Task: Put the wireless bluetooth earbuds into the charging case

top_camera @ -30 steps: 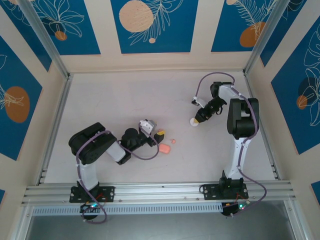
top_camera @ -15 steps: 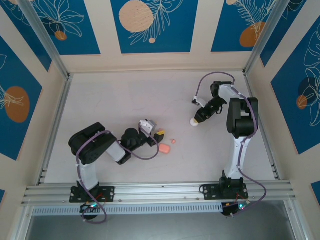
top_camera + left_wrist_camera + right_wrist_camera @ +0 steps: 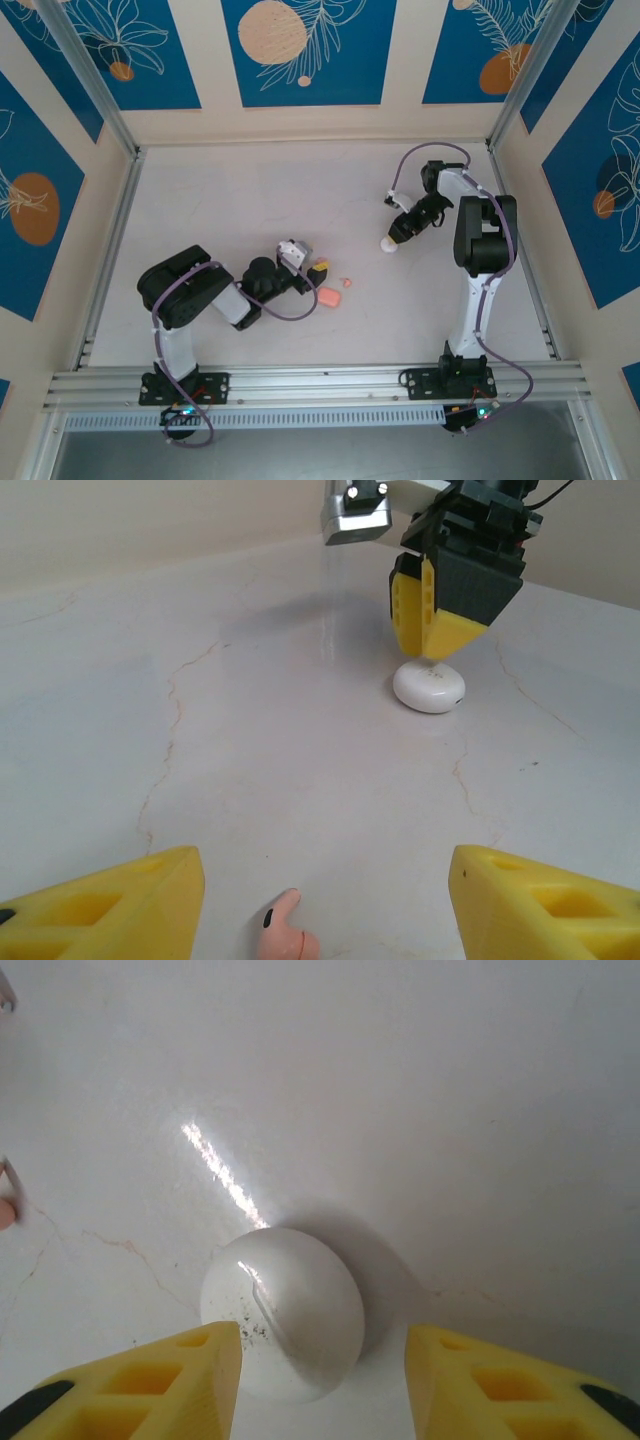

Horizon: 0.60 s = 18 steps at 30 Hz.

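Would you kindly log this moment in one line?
left end effector: open, near earbud | right end effector: open at white disc | case on table

White veined table [image 3: 240, 200]: charging case [image 3: 330, 298], earbud [image 3: 347, 283] just beside (seemingly one), white disc [image 3: 388, 246] apart.

Earbud [image 3: 347, 282] beside the case [image 3: 329, 297] shows as a shapeless speck; close up, the bottom edge crops an earbud [image 3: 285, 935].
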### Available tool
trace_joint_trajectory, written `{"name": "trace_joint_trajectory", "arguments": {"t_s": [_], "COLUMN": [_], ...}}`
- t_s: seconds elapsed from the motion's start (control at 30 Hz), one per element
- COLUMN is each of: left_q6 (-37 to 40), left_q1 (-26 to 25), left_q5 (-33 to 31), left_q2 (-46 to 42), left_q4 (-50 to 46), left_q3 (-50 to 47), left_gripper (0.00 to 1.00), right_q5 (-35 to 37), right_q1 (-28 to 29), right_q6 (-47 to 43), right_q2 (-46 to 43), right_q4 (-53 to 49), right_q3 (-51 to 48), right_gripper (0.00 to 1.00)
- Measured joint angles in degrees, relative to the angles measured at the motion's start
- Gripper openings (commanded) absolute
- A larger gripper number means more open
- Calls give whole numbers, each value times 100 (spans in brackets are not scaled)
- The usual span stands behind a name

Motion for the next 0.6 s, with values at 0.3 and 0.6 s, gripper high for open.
{"name": "trace_joint_trajectory", "arguments": {"t_s": [0.3, 0.6], "left_q6": [-155, -535], "left_q1": [-7, -85], "left_q5": [-37, -116], "left_q2": [-181, -1193], "left_q4": [-170, -2063], "left_q3": [-107, 153], "left_gripper": [61, 61], "right_q5": [-518, -1414], "right_q1": [0, 0], "right_q6": [424, 1786], "right_q2": [-1390, -3322], "right_q4": [988, 2736], "right_q3": [-977, -2621], "right_gripper": [50, 55]}}
